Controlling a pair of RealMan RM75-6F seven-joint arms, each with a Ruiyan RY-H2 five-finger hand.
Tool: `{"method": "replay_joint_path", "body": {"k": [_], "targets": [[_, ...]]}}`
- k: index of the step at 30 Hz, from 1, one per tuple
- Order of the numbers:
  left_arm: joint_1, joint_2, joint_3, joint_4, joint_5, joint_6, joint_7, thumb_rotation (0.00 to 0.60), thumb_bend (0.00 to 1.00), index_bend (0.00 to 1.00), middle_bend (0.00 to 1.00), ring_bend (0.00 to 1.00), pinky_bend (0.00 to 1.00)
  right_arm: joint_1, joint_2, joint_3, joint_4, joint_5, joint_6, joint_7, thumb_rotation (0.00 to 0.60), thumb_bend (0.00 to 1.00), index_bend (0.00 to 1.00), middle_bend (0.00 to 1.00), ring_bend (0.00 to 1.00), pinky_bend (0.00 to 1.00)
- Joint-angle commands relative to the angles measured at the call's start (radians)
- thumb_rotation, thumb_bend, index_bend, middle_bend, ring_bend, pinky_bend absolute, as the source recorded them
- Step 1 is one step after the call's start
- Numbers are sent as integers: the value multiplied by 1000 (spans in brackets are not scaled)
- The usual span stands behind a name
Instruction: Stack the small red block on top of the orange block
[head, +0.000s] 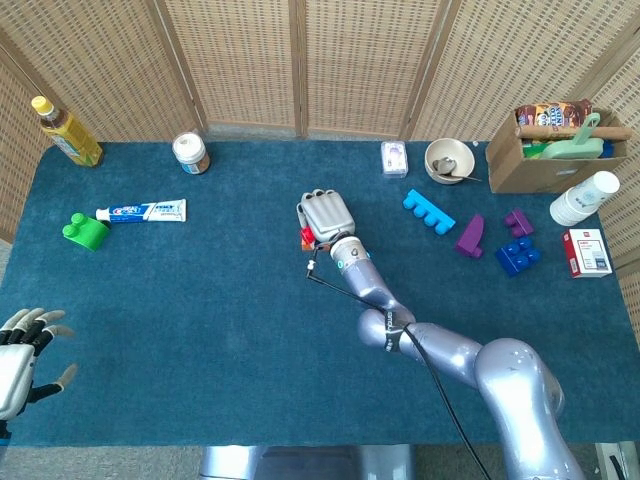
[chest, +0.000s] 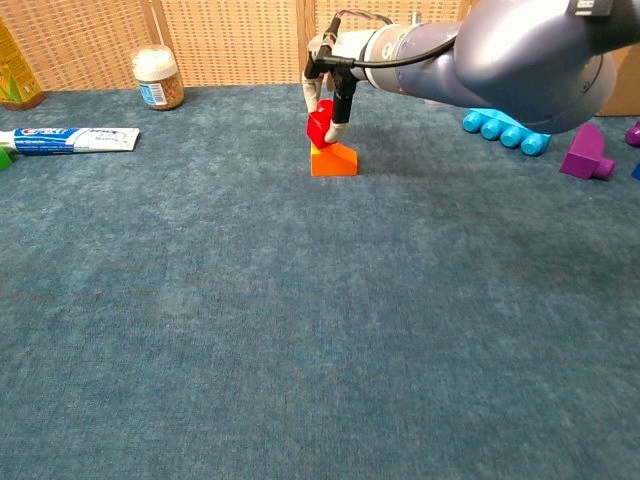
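The small red block (chest: 319, 127) is pinched by my right hand (chest: 330, 85) and sits low against the top left of the orange block (chest: 335, 160); whether it rests squarely I cannot tell. In the head view the right hand (head: 324, 216) covers most of both blocks, with only a sliver of the red block (head: 306, 236) and of the orange block (head: 307, 245) showing at its left edge. My left hand (head: 22, 352) hangs at the table's near left corner, fingers spread, holding nothing.
A toothpaste tube (head: 141, 211), green block (head: 85, 230), jar (head: 190, 153) and bottle (head: 65, 131) lie to the left. To the right are a light blue block (head: 428, 211), purple blocks (head: 470, 236), a blue block (head: 517, 256), a bowl (head: 448, 160), a cardboard box (head: 552, 146) and cups (head: 584, 197).
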Motion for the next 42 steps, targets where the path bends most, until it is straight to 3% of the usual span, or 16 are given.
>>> {"method": "replay_joint_path", "body": {"k": [1,15,21,31,42], "targets": [[-1,-2,0,3,-1,-2,-1,600,325,361,236,153,110,3,0,-3,7,7,-6,-5,600,196,585,281,212,276],[0,-9,1,18,-7,-6,-13,600,324,361,236,153,111,26,-9,-9,39,39,-27,-28,600,187,554,279,212,275],[-3,-13,0,23,-7,-11,-16,600,325,362,236,154,111,26,0,-10,30,41,-25,-28,600,188,435,277,212,274],[-1,-12,0,23,-5,-5,-14,600,326,361,236,153,111,27,9,-13,18,50,-18,-32,600,187,389,273,212,272],[-4,-6,4,5,23,5,-7,600,325,361,236,153,110,-28,109,-7,-128,50,72,-21,600,192,357,272,212,269]]}}
